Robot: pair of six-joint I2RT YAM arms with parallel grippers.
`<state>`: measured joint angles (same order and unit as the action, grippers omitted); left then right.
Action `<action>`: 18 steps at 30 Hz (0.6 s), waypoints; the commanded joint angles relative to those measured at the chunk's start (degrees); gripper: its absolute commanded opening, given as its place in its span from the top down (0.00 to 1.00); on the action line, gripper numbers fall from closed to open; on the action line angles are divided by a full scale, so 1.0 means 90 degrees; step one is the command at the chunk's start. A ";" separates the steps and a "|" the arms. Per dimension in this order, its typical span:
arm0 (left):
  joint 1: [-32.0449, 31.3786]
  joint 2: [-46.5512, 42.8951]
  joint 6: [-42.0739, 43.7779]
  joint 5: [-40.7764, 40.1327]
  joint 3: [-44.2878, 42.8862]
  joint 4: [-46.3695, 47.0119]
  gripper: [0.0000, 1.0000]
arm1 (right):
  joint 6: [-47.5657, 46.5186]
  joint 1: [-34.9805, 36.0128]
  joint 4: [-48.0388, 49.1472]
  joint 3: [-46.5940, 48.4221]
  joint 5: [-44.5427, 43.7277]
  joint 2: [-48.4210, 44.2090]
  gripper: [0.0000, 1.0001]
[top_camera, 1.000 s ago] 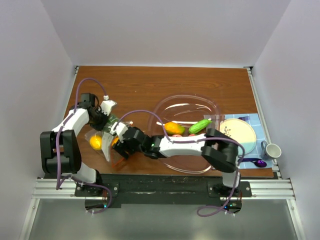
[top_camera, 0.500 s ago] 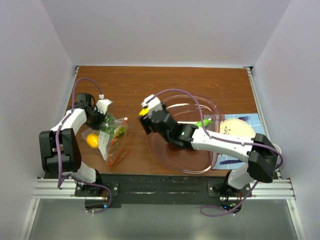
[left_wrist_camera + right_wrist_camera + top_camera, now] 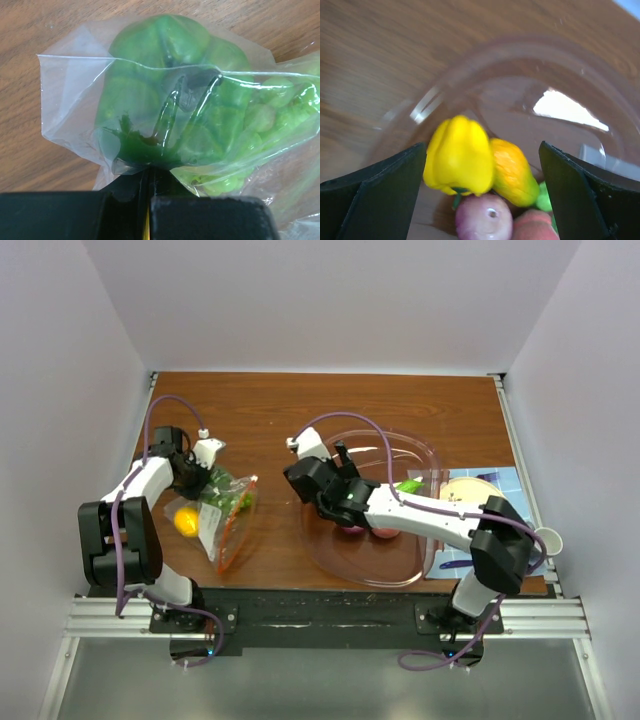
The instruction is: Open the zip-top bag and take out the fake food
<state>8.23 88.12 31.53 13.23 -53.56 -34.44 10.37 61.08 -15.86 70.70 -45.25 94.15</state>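
Observation:
The zip-top bag (image 3: 215,515) lies at the table's left, its red-orange zip strip (image 3: 236,528) toward the middle. Inside it are a yellow fruit (image 3: 186,520) and green pieces (image 3: 226,492). My left gripper (image 3: 197,476) is shut on the bag's far corner; in the left wrist view (image 3: 147,172) it pinches the plastic in front of a green pepper (image 3: 165,65). My right gripper (image 3: 338,478) hangs open over the clear bowl (image 3: 420,455). In the right wrist view (image 3: 480,190) a yellow pepper (image 3: 459,157), an orange fruit (image 3: 512,172), a purple onion (image 3: 482,217) and a pink piece (image 3: 532,225) lie between the spread fingers.
A beige plate (image 3: 478,502) on a blue mat, a white cup (image 3: 546,540) and a purple spoon (image 3: 462,562) sit at the right edge. White walls close in the table on three sides.
My right gripper left the bag's mouth with the yellow pepper, carried it right over the bowl and opened. The pepper now lies with the other food. The left gripper kept its hold.

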 commanded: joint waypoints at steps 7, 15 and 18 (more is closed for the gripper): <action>0.0013 -0.0054 0.0003 0.0170 -0.0055 -0.0080 1.00 | -0.0723 0.1816 0.0902 0.1656 0.1100 0.1325 0.31; 0.0023 -0.0103 0.0071 0.0160 -0.0016 -0.0041 1.00 | -0.0459 0.1866 0.1156 0.1832 0.1727 0.2214 0.60; 0.0023 -0.0103 0.0081 0.0170 -0.0006 -0.0041 1.00 | -0.0586 0.1866 0.1254 0.1949 0.1708 0.2341 0.52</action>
<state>8.23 88.09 31.64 13.50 -53.56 -34.46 5.76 78.35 -8.51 85.86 -30.48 116.95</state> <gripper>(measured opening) 0.017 0.443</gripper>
